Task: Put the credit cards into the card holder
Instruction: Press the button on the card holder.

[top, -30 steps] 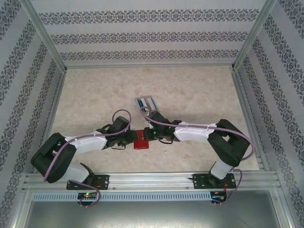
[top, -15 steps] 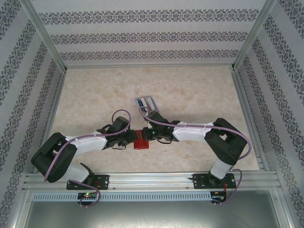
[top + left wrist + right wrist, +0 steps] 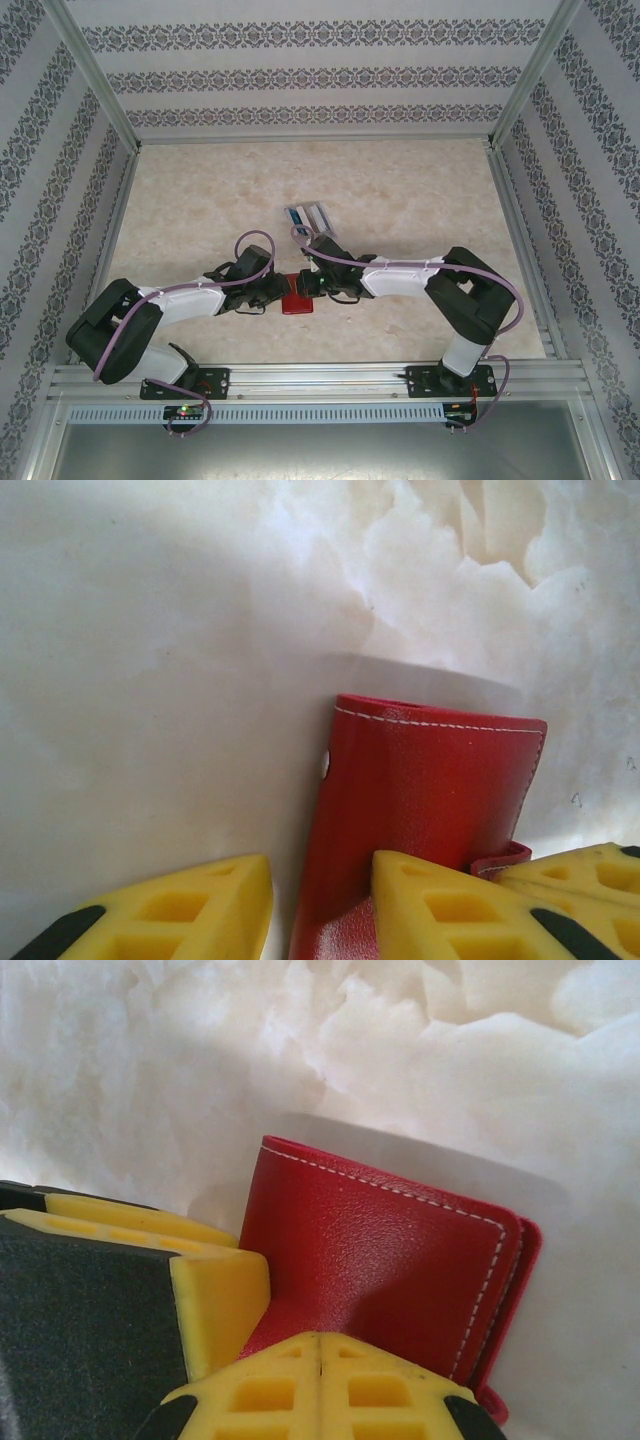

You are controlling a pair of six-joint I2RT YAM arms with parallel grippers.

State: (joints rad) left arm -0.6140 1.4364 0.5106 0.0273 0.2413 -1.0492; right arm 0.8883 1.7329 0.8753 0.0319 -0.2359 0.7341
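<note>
left tool (image 3: pixel 277 293) spread around the 9 o'clock edge of one small red leather-like folding wallet (image 3: pixel 297 303) on the marbled tabletop (image 3: pixel 200 200). right tool (image 3: pixel 311 286) pressed together at the wallet's 2 o'clock corner. at 12 o'clock, blue and pale plastic cards (image 3: pixel 298 215) in one clear slotted tray (image 3: pixel 320 214), count unclear.

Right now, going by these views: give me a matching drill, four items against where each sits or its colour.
Items:
1. card holder
2. clear tray
3. left end effector
4. right end effector

Descriptions:
A. at the holder's right side, fingertips together
B. farther back on the table, beyond both arms
C. red, lying between the two end effectors
D. at the holder's left side, fingers apart

Pairs: 1-C, 2-B, 3-D, 4-A
</note>
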